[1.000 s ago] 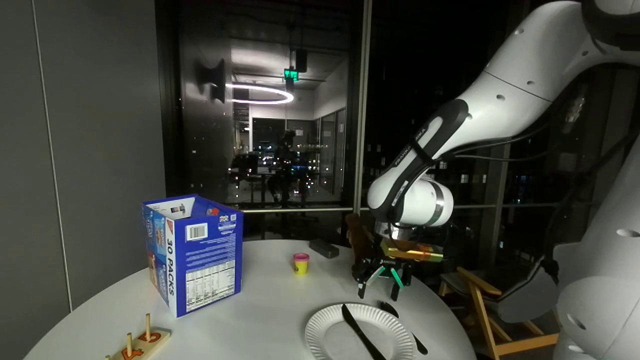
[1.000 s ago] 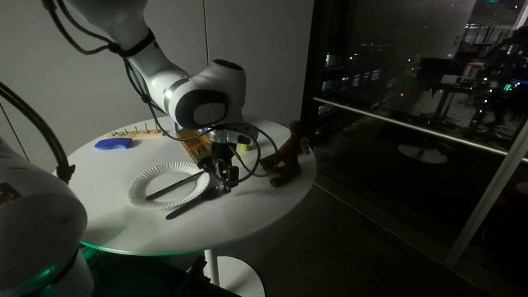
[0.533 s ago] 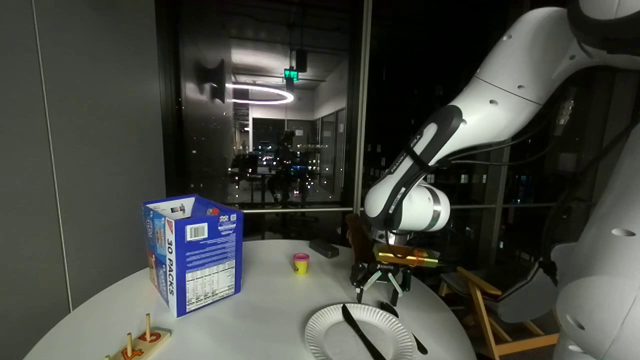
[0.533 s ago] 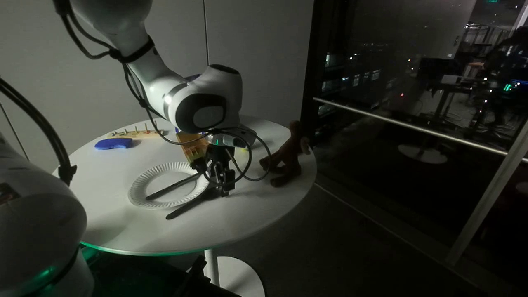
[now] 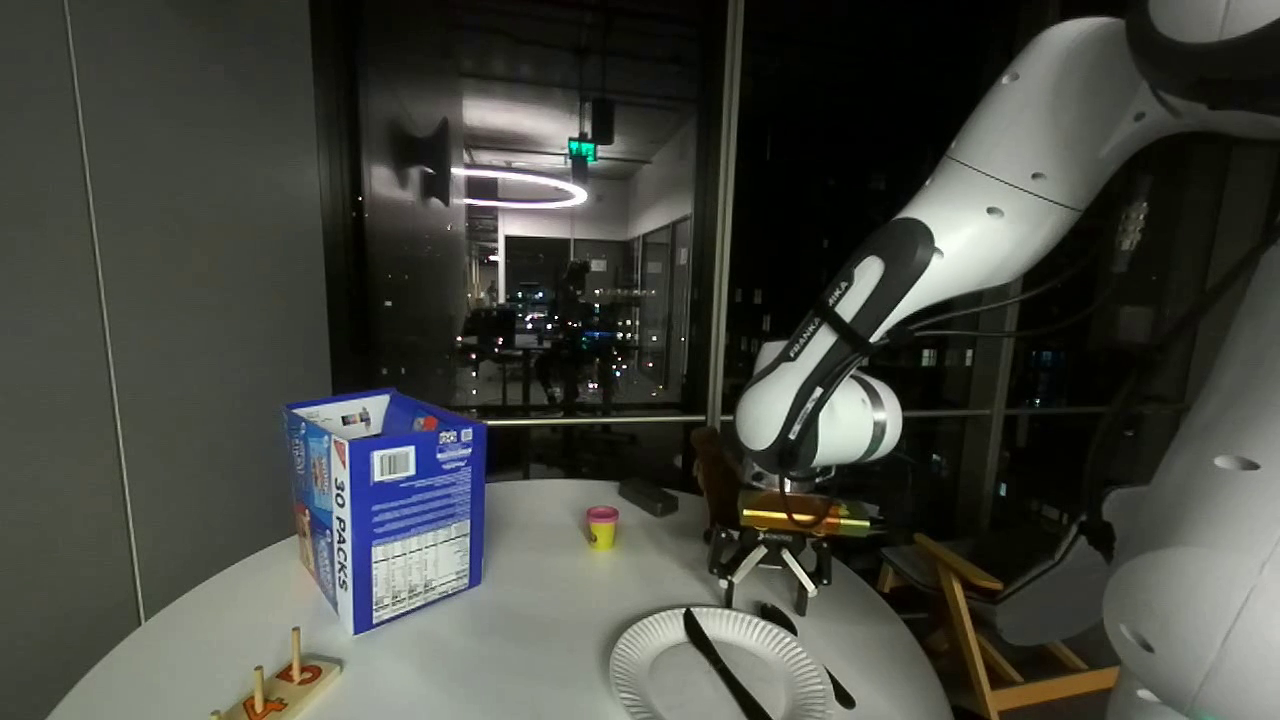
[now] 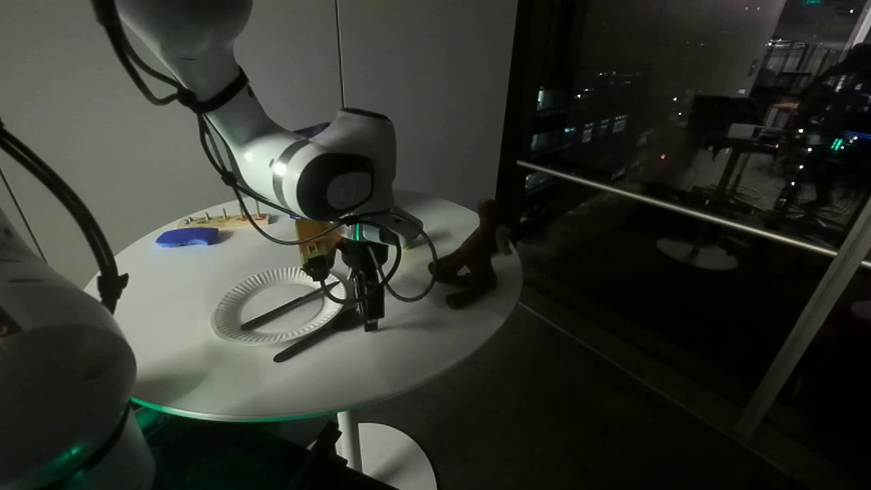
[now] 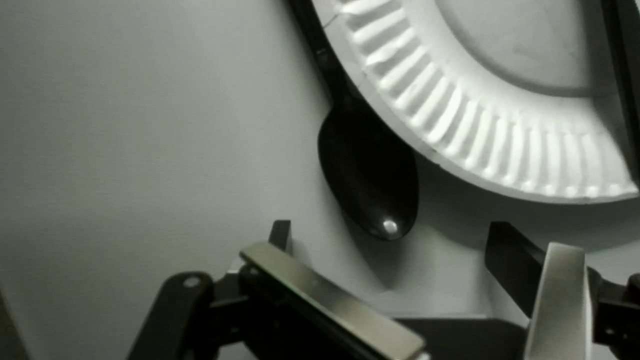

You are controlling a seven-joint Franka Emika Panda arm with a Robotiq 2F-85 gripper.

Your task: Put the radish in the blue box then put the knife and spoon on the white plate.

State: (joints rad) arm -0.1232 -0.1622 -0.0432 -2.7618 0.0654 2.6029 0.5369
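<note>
robot tool, jaws spread wide, hangs low over a pale worktop near the bowl of a black spoon lying along a white plate's edge. a dark knife rests across the plate; a blue box stands well apart.

In an exterior view, I see the knife on the plate, running eleven to five o'clock. Around that plate: my gripper at one, spoon just beside from one to four, pegboard at nine, box ten, tub eleven.
</note>
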